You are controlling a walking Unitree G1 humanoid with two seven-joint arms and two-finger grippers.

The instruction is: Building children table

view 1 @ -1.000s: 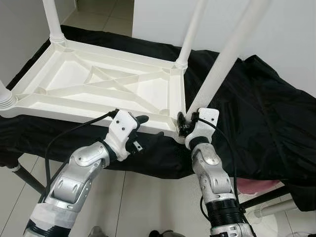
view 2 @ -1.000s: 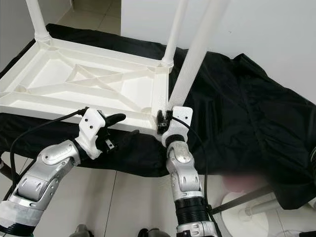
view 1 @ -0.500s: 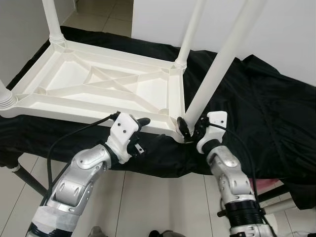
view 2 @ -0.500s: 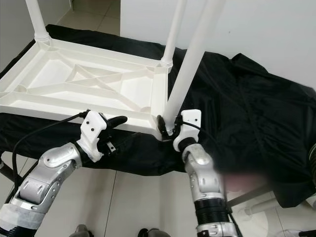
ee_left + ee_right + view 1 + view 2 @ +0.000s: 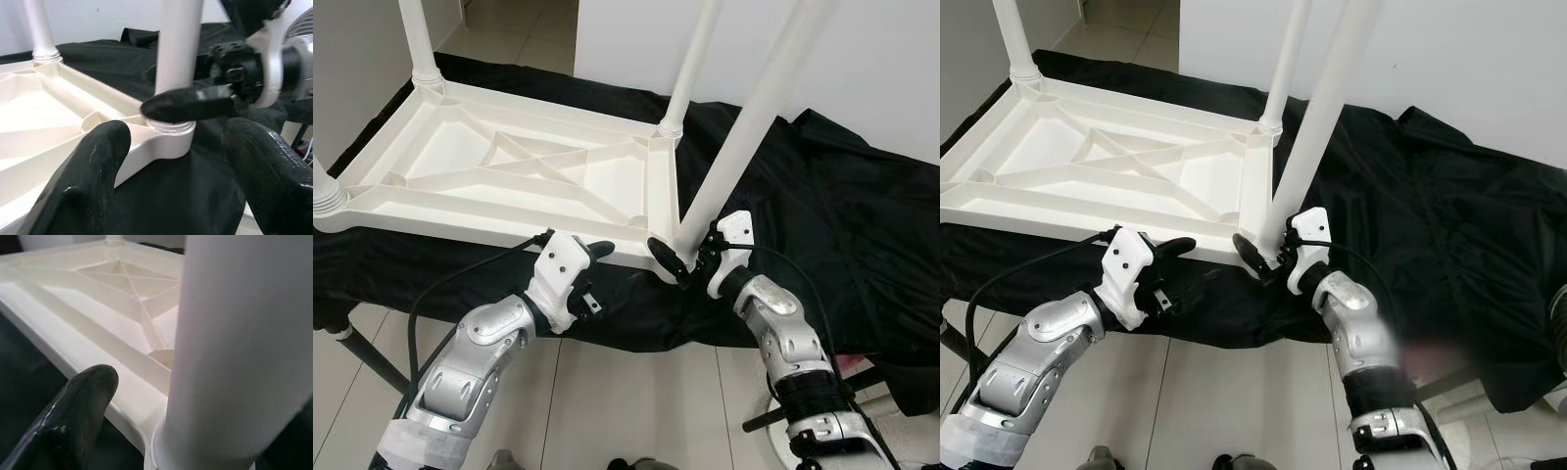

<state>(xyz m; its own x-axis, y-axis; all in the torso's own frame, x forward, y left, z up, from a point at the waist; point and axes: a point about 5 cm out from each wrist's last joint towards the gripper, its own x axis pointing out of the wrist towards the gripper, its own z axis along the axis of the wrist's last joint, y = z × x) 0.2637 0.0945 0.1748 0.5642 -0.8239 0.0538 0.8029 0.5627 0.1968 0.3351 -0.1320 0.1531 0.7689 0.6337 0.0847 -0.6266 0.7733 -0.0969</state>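
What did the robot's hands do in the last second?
The right hand swung around the base of the near leg, from in front of it to its right side, and is now open around it. The leg now leans less. The left hand stayed open beside the upside-down table top; the other legs did not move.

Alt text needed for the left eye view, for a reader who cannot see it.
The right gripper is open around the base of a white table leg at the near corner of an upside-down white children's table lying on a black cloth. The left gripper hovers open beside the table's near edge.
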